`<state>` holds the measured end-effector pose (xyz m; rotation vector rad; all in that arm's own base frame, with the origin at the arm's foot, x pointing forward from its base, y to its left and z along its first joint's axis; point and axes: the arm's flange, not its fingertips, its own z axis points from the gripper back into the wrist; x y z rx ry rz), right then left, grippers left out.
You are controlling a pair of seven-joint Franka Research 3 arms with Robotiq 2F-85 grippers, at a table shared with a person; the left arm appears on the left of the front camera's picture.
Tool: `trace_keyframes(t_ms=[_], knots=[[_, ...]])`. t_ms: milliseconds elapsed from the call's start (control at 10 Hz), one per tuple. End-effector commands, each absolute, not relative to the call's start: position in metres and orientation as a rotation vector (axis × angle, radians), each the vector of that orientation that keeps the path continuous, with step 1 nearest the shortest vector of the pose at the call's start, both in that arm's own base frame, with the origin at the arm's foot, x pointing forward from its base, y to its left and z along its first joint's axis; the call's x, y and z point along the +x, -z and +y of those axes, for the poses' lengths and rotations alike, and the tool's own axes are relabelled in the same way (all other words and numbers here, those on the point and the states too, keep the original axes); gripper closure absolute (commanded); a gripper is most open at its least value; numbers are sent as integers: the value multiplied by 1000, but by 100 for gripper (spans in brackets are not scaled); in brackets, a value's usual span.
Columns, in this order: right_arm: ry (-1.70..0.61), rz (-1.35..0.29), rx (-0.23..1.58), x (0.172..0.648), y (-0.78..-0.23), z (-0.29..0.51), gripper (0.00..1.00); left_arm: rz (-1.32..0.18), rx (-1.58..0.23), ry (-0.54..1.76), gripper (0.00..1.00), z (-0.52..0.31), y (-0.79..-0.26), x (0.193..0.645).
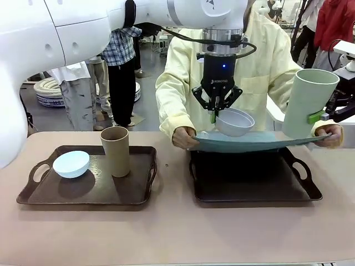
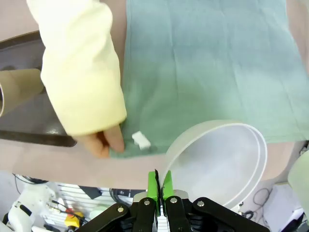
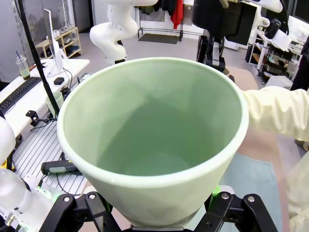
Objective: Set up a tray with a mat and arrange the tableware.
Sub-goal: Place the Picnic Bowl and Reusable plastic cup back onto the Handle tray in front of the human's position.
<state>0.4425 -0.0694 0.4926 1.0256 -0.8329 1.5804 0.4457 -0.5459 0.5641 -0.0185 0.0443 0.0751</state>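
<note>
My left gripper (image 1: 216, 111) hangs over the table's middle, shut on the rim of the pale grey-white bowl (image 1: 235, 122). In the left wrist view its green pads (image 2: 155, 185) pinch that bowl's (image 2: 219, 164) edge. At the far right my right gripper (image 1: 319, 116) is shut around the pale green cup (image 1: 308, 102), which hangs tilted in the air. That cup (image 3: 154, 140) opens toward the right wrist camera. A person holds a teal mat (image 1: 260, 142) by both ends just above the dark right tray (image 1: 252, 191). The left tray (image 1: 39, 194) carries a light blue bowl (image 1: 71, 163) and a tan cup (image 1: 115, 151).
The person's yellow sleeve (image 2: 79, 72) and hand (image 2: 104, 142) grip the mat's (image 2: 207, 67) corner to the left of my held bowl. Bare tan tabletop (image 1: 177, 233) runs along the near side. Other people and shelving stand behind the person.
</note>
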Motion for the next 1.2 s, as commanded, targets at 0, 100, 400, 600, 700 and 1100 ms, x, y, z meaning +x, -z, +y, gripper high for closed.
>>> trace_keyframes(t_ms=[0, 100, 400, 600, 700, 1100], knots=[[-1599, -836, 1019, 442, -492, -69, 29, 32, -25, -54, 100, -546, -566, 446], [-1599, -836, 1019, 442, -492, -69, 29, 32, -25, -54, 100, -546, -566, 446], [-1599, -836, 1019, 442, -492, -69, 29, 32, -25, -54, 100, -546, -566, 446], [-1599, -836, 1019, 442, -492, -69, 29, 32, -25, -54, 100, -546, -566, 446], [-1599, -836, 1019, 442, -492, -69, 29, 32, -25, -54, 100, -546, -566, 446], [-1599, -836, 1019, 442, -492, -69, 29, 32, -25, -54, 100, -546, -566, 446]])
